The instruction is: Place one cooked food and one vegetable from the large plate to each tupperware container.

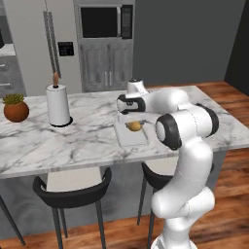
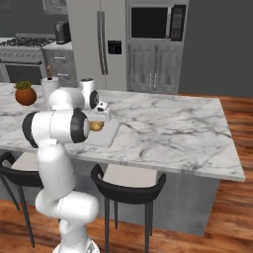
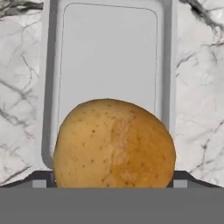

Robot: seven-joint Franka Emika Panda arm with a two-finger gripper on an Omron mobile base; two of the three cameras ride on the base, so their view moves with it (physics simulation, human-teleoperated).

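— Potato (image 3: 114, 144) first: it sits right at the hand's tips in the hand view, brown and speckled, with a dark fingertip (image 3: 40, 178) poking out on either side of it.

— Is the hand (image 3: 113, 181) gripping it?

— Its jaws stand wide, with the potato between them. Whether the pads actually press on it, I can't tell.

— And beyond the hand?

— One tupperware container (image 3: 109, 65), pale grey with rounded corners, lies straight ahead of the tips on the marble worktop (image 3: 22, 87). Its floor past the potato is bare.

— What do the base views add?

— From the left base view the hand (image 1: 132, 116) hangs just over the container (image 1: 131, 136), with the potato (image 1: 134, 126) beneath it. Well off to the hand's left stand a paper towel roll (image 1: 58, 104) and a potted plant (image 1: 15, 108). From the right base view the arm's elbow covers part of the tray (image 2: 104, 133); the potato (image 2: 97, 125) peeks out beside it.
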